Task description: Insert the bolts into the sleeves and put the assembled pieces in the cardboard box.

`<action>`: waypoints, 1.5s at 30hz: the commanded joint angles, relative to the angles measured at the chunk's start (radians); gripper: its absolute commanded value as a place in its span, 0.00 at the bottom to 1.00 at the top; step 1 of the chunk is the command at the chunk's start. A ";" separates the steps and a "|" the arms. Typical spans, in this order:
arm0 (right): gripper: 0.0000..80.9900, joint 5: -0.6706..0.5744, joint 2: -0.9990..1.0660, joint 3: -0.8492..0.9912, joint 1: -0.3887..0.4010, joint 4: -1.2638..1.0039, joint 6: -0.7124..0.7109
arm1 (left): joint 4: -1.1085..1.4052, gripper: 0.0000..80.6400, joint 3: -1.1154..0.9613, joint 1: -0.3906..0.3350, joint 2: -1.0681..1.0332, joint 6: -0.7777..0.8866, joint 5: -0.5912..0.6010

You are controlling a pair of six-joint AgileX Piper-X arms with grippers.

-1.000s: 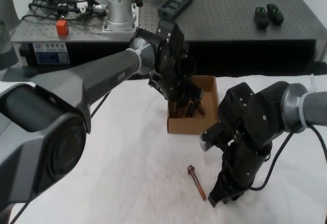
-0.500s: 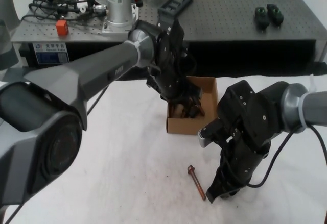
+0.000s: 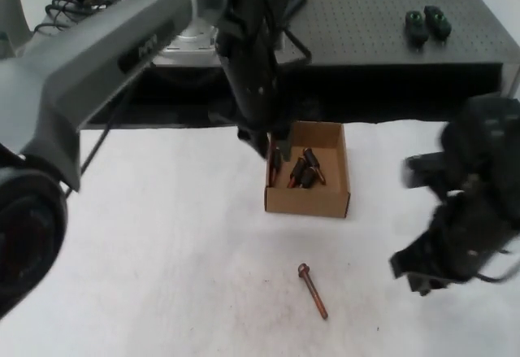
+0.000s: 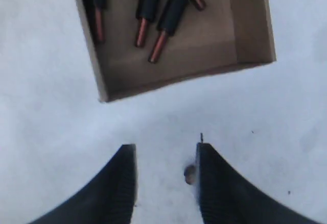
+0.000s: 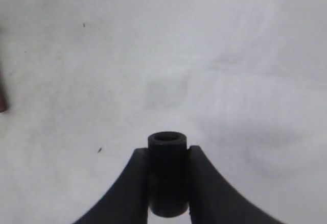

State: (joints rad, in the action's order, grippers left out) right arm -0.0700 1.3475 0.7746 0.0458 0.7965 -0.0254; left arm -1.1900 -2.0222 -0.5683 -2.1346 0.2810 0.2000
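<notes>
Right wrist view: the right gripper (image 5: 167,151) grips a black sleeve (image 5: 167,178) over the cloth (image 5: 230,55), the left gripper (image 4: 166,146) hangs open and empty by the box (image 3: 307,202) of finished pieces (image 4: 166,25) — a loose bolt (image 3: 312,290) lies nearer, so the left probably must fetch it for insertion.

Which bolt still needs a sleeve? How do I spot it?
Find the cardboard box at the back edge of the white cloth. Nearer the camera than the box, one bolt lies alone on the cloth. Unlike the pieces inside the box, it is bare and copper-coloured, with no black sleeve.
</notes>
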 commanded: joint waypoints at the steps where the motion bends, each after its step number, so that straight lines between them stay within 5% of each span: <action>1: 0.02 -0.058 -0.113 -0.035 -0.022 0.032 0.036 | -0.025 0.36 0.028 -0.079 -0.002 0.102 0.003; 14: 0.02 -0.090 -0.356 -0.051 -0.022 0.082 0.077 | -0.109 0.36 0.050 -0.220 -0.111 0.365 0.004; 29: 0.02 -0.090 -0.475 -0.053 -0.020 0.119 0.074 | -0.063 0.36 0.054 -0.224 -0.167 0.601 -0.062; 45: 0.02 -0.090 -0.475 -0.066 -0.020 0.130 0.074 | -0.112 0.36 0.059 -0.224 -0.212 0.612 -0.039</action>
State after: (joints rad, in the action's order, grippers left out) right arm -0.1481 0.8820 0.7029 0.0290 0.9185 0.0478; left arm -1.3074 -1.9625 -0.7884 -2.3263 0.8722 0.1697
